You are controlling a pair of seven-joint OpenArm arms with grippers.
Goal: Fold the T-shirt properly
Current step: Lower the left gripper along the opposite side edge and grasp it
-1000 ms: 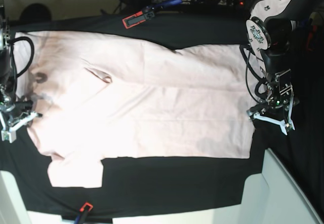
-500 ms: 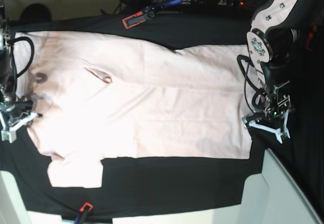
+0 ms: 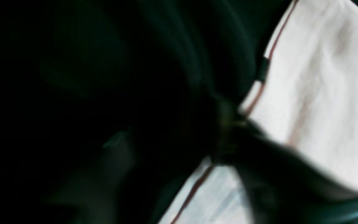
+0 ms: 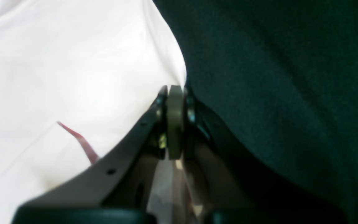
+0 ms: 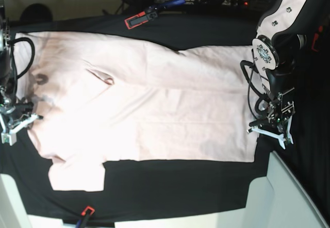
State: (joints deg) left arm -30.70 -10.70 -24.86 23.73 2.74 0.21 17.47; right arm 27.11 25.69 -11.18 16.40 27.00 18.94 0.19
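A: Where's the T-shirt (image 5: 139, 104)?

B: Spread flat on the black cloth (image 5: 170, 186), long axis running across the base view, sleeves and shoulder end at that view's left, hem at its right.

A: And the right gripper (image 4: 175, 93)?

B: Closed, pinching the shirt's edge at the shoulder end.

A: The left gripper (image 5: 269, 131)?

B: At the hem edge, jaws narrow. The wrist view is blurred, so I can't tell if it's actually holding fabric.

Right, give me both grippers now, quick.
Left gripper: at the T-shirt hem; partly open; whether it is closing cannot be told.
Right gripper: shut on the T-shirt edge.
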